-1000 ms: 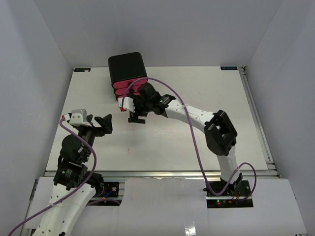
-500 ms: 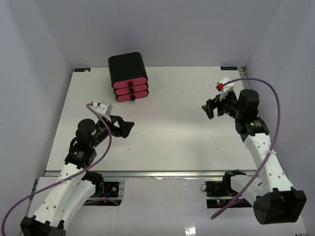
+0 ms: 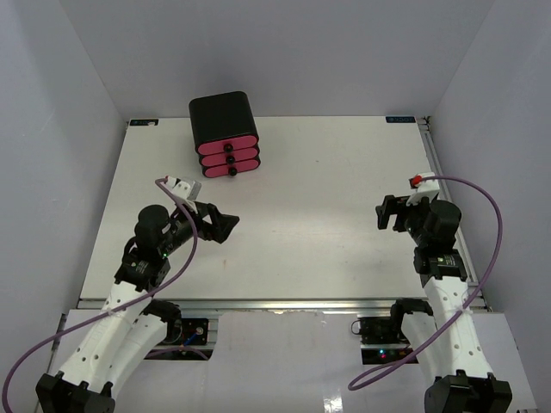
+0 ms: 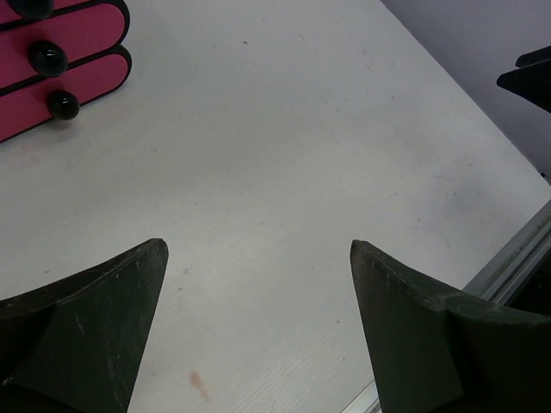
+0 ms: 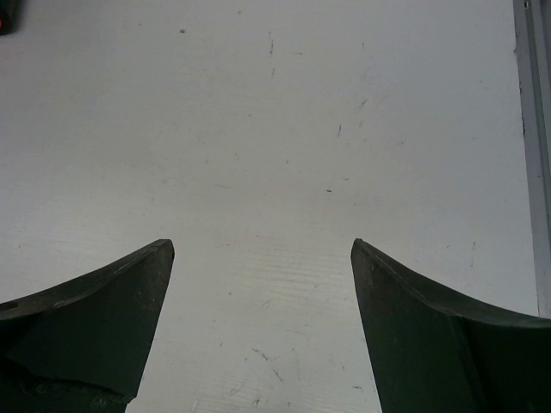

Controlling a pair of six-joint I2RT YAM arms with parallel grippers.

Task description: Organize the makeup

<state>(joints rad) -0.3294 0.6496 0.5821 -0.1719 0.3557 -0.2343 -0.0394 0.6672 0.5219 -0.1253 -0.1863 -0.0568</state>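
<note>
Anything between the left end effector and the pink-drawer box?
Nothing. Only bare table lies between the left end effector and the box, clearest in the top view.

Right arm swings away from the drawer box.
The right gripper (image 3: 385, 212), a second ago at the black box with pink drawers (image 3: 222, 120) in the upper left-centre, now sits at the frame's right side. All three drawer fronts now show uncovered. The left gripper (image 3: 225, 225) has shifted slightly right, at centre left.
</note>
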